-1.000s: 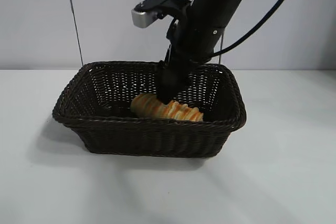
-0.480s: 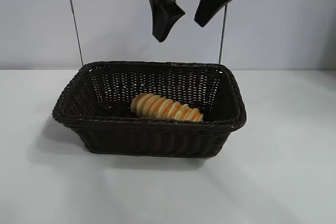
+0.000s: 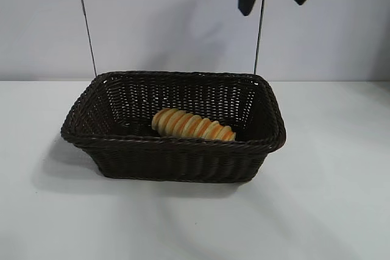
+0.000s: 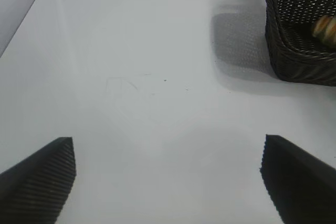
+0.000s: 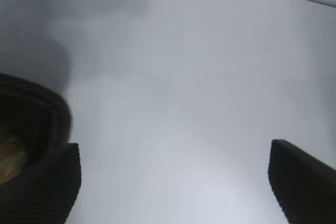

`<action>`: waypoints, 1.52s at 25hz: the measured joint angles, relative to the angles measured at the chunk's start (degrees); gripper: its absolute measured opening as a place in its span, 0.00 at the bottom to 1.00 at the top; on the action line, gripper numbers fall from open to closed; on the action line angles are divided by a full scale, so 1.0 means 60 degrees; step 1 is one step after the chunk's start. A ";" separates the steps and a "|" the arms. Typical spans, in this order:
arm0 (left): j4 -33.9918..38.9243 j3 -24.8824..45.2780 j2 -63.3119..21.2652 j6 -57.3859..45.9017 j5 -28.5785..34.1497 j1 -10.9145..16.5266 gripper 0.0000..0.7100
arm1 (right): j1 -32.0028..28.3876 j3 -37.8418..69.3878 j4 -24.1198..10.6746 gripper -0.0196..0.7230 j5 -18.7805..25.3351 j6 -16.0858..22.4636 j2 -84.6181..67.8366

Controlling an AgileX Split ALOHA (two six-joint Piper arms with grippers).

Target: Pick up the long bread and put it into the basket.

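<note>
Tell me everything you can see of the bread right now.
The bread is an elongated tan-yellow loaf with ridged spiral segments and orange-brown stripes. It lies on its side on the floor of the basket, toward the front wall and right of centre, angled with its right end nearer the front. No gripper touches it. The front rim hides its lower edge. The left wrist view shows only one end of it.

Dark woven wicker basket [image 3: 173,150] — rough; ridged bread [image 3: 192,125]; smooth matt table [image 3: 329,199].
</note>
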 joint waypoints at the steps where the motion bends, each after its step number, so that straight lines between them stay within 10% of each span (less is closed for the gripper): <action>1: 0.0000 0.0000 0.0000 0.0000 0.0000 0.0000 0.97 | -0.0283 0.0000 -0.0021 0.96 0.0009 0.0000 0.0000; 10: 0.0000 0.0000 0.0000 0.0000 0.0000 0.0000 0.97 | -0.2380 0.0000 0.0118 0.96 0.0617 0.0000 -0.0286; 26: 0.0000 0.0000 0.0000 0.0000 0.0000 0.0000 0.97 | -0.2518 0.0119 0.0410 0.96 0.1025 0.0225 -0.6023; 38: 0.0000 0.0000 0.0000 0.0000 0.0000 0.0000 0.97 | -0.2518 0.4982 -0.0164 0.96 0.0454 0.0468 -1.2157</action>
